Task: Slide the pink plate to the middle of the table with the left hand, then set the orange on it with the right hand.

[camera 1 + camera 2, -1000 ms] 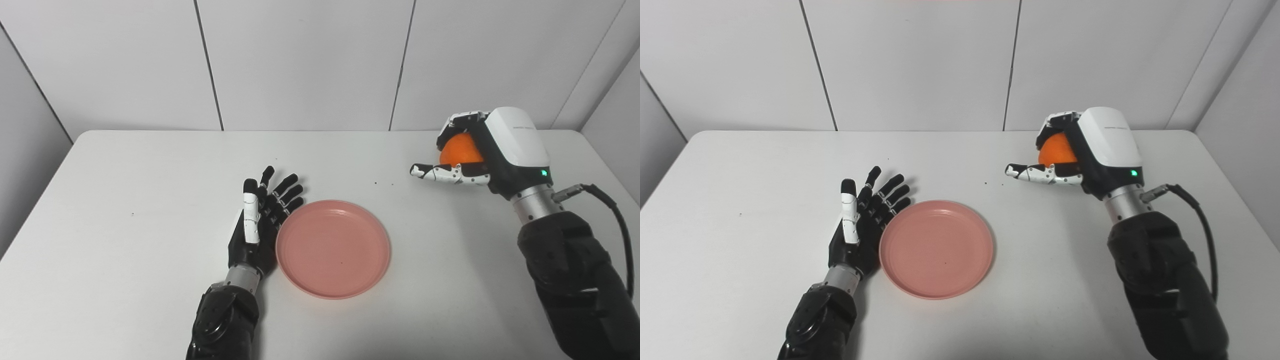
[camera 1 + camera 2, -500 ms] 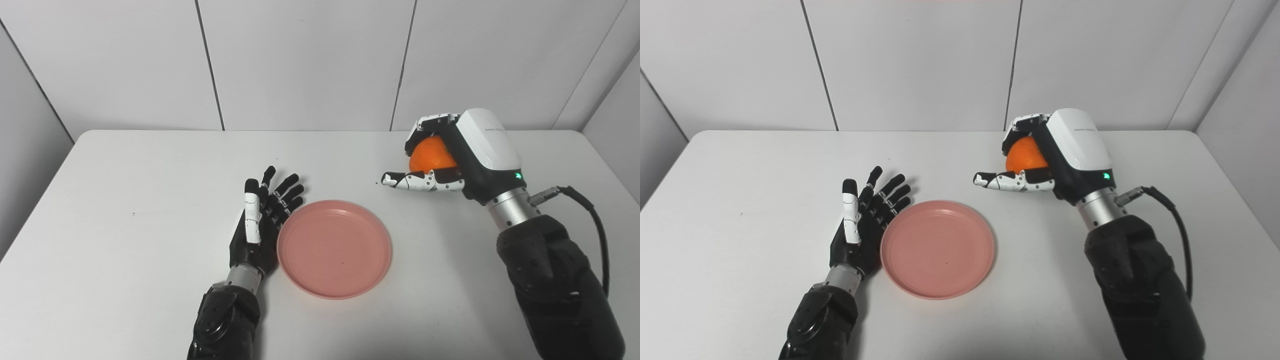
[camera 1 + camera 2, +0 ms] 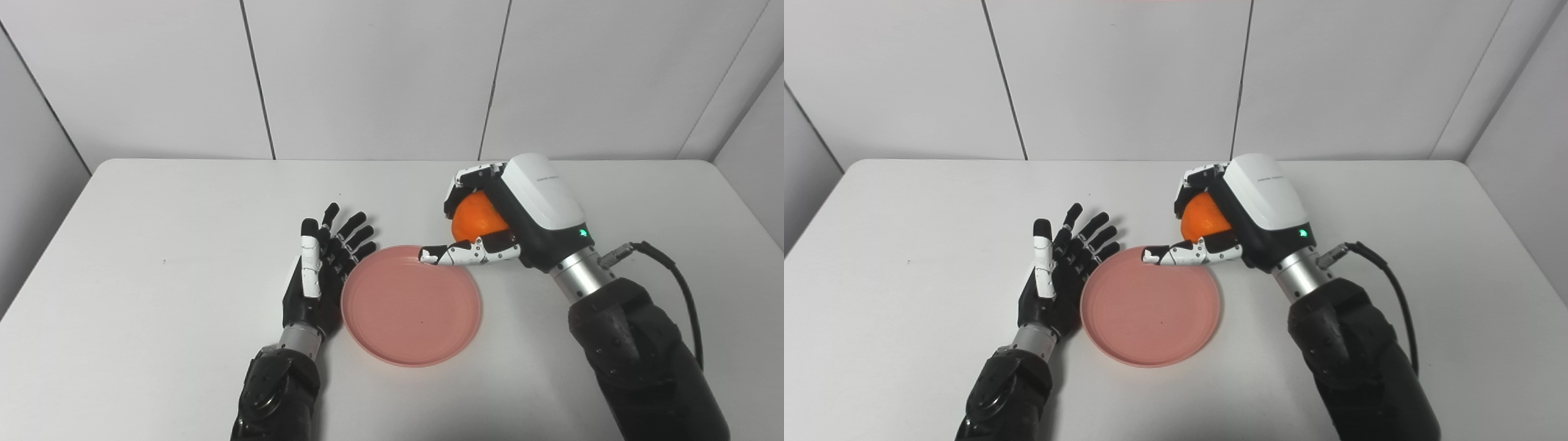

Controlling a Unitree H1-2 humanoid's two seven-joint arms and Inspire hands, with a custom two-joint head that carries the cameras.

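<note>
Right hand (image 3: pixel 511 217) wrapped around the orange (image 3: pixel 476 218), carried above the pink plate's (image 3: pixel 411 304) far rim for release. Left hand (image 3: pixel 318 275) spread flat beside the plate, steadying it.

Plate (image 3: pixel 411 312) on table (image 3: pixel 153 245), near middle, toward front edge. Left hand (image 3: pixel 318 275) on table just left of plate, against plate's left rim, fingers pointing away toward back wall. Right hand (image 3: pixel 508 217) right of and behind plate, above its back right rim. Orange (image 3: pixel 474 219) in right hand, above plate's far edge, not on plate. Thumb of right hand reaches left over back part of plate. Hands apart, plate between them.
</note>
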